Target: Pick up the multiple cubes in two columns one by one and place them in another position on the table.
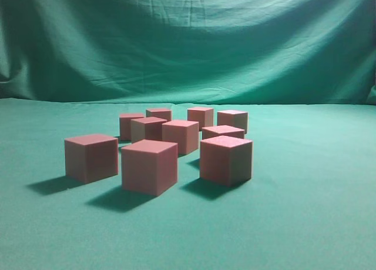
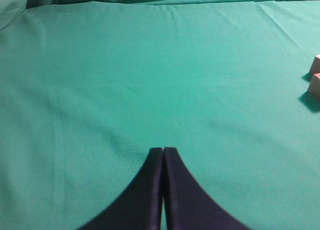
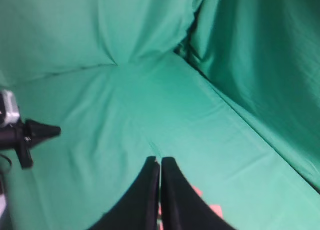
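Roughly ten salmon cubes (image 1: 149,166) stand in a loose cluster mid-table on the green cloth of the table (image 1: 311,211), none stacked, the nearest three spread widest. Off to their left, the left gripper (image 2: 163,151) hangs over bare cloth, fingers pressed together, empty. Likewise the right gripper (image 3: 160,161) is closed on nothing, a pink cube (image 3: 216,210) glimpsed beneath it.

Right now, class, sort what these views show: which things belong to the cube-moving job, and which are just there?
Belongs to the job:
- the cubes, ten countable in the exterior view, clustered in rough columns
- the table, green cloth, where they get placed
- left end effector and right end effector, both shut, holding nothing

Just there:
- draped green backdrop
- black device at the right wrist view's left edge
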